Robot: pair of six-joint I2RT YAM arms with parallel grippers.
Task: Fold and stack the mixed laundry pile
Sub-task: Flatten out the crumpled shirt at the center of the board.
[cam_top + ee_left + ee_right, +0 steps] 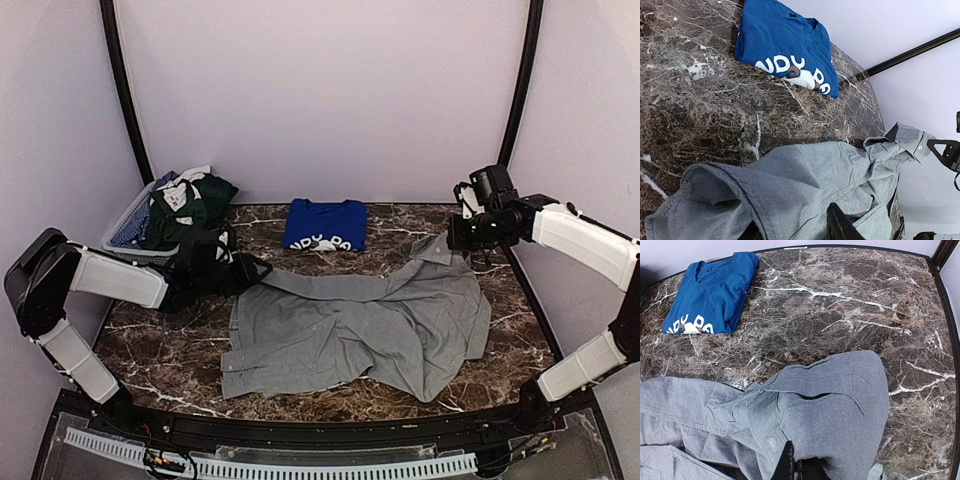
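- Grey shirt point(360, 325) lay spread and rumpled across the middle of the table point(170, 350).
- Right jaws were clenched on its collar point(437, 248), holding that corner up off the table.
- Left jaws were moving in at the shirt's left rear edge, part open and not yet gripping it.
- Blue T-shirt point(325, 222) lay folded at the back, apart from the shirt.
- Green and patterned pieces point(185, 210) filled the basket point(125, 235) at the left rear.
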